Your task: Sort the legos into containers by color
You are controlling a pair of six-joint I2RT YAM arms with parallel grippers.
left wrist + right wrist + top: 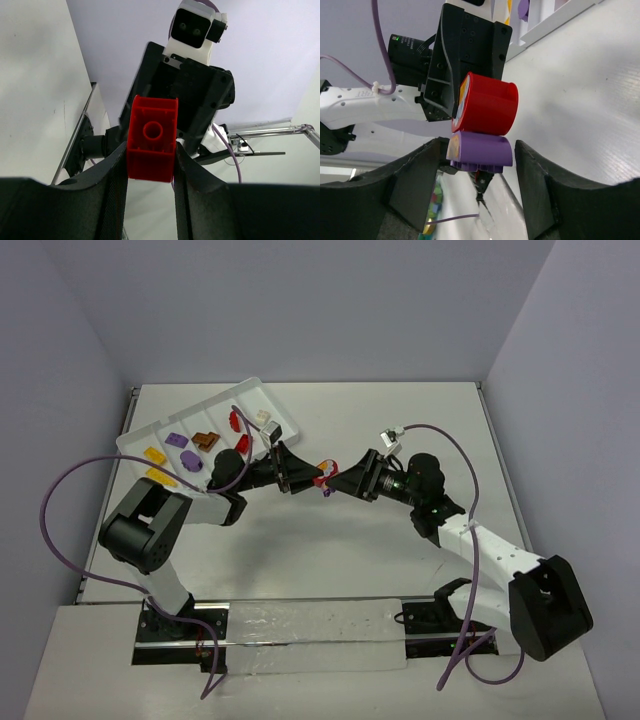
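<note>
The red brick (151, 140) is off the counter (400, 570), in the air over its middle, just right of the tray (138, 430). The left end effector (312, 478) is clenched on it, one black finger pressed flat against each side, the stud hole facing the left wrist camera. A purple brick (481, 150) is stuck to the red brick, touching it along one face. In the right wrist view it sits directly below the red one. A thin yellow edge shows where the red brick meets the left fingers. It may be a third piece, but the view is too cramped to tell.

The right end effector (480, 157) faces the left one nose to nose. Its jaws are released and stand on either side of the purple brick, with a gap showing on both sides, so it grips nothing. From above, the two arms meet in a shallow V with the little cluster between the tips.

The tray lies at the far left of the counter, turned at an angle. Its compartments hold, from left to right, yellow bricks (154, 454), purple bricks (177, 440), a brown brick (207, 439), red bricks (236, 421) and a white brick (263, 417). The left arm crosses over the tray's near corner and hides part of it. Purple cables (60, 500) loop from both arms.
</note>
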